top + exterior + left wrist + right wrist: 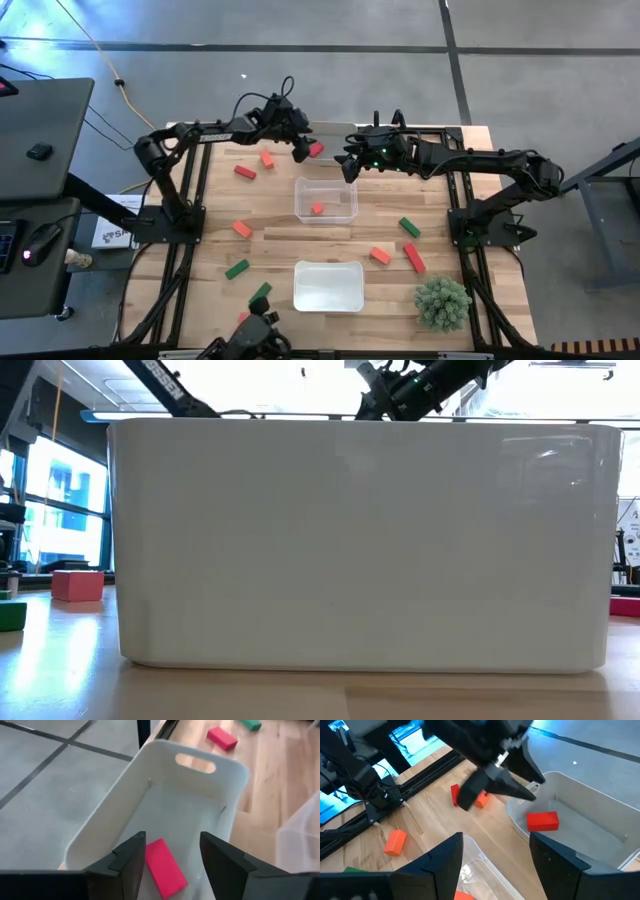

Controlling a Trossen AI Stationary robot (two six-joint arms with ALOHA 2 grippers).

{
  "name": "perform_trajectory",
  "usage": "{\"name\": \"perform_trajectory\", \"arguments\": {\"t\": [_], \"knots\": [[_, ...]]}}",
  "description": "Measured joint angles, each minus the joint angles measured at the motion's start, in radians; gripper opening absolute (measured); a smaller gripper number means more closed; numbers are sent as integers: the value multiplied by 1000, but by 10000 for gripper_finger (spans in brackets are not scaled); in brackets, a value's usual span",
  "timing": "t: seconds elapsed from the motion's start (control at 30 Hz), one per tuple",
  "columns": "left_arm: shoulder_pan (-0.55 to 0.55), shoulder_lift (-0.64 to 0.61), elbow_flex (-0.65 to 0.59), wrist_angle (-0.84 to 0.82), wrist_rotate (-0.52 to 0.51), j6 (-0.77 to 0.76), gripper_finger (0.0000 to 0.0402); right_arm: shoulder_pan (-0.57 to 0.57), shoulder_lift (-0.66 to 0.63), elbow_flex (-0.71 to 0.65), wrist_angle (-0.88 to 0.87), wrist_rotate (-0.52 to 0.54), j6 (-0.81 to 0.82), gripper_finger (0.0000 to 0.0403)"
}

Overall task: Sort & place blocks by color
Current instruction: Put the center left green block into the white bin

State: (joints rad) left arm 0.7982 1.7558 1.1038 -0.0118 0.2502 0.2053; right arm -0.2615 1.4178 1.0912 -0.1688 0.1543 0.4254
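Observation:
A crimson-pink block (pixel 165 868) lies flat on the floor of a white tray with a handle slot (pixel 235 767) at the table's far edge. My left gripper (pixel 172 845) hangs open just above it, with a finger on either side in the view and clear of the block. In the right wrist view the same block (pixel 542 820) lies below and apart from the left gripper (pixel 512 790). My right gripper (pixel 348 170) waits open beside that tray, over the far end of a clear tray (pixel 325 200) holding an orange-red block (pixel 317 209).
Loose blocks lie on the wood: crimson (pixel 245 172), orange (pixel 267 158), orange (pixel 241 229), green, green and red on the left; green (pixel 409 227), orange (pixel 380 255) and crimson (pixel 414 258) on the right. A white tray (pixel 328 285) and a bushy plant (pixel 441 303) stand near the front.

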Motion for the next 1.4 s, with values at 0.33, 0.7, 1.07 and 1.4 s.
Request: {"name": "perform_trajectory", "arguments": {"t": [0.33, 0.7, 1.07, 1.4], "knots": [[-18, -210, 0, -255, 6, -106, 177, 0, 0, 0, -23, -5, -5, 216], [-130, -378, 0, -581, 8, -252, 177, 0, 0, 0, -77, -7, -7, 216], [-301, -420, 0, -844, -2, -435, 177, 0, 0, 0, -191, -8, -8, 216], [-512, -420, -1, -1027, -179, -611, 177, 0, 0, 0, -197, -60, -75, 216]]}}
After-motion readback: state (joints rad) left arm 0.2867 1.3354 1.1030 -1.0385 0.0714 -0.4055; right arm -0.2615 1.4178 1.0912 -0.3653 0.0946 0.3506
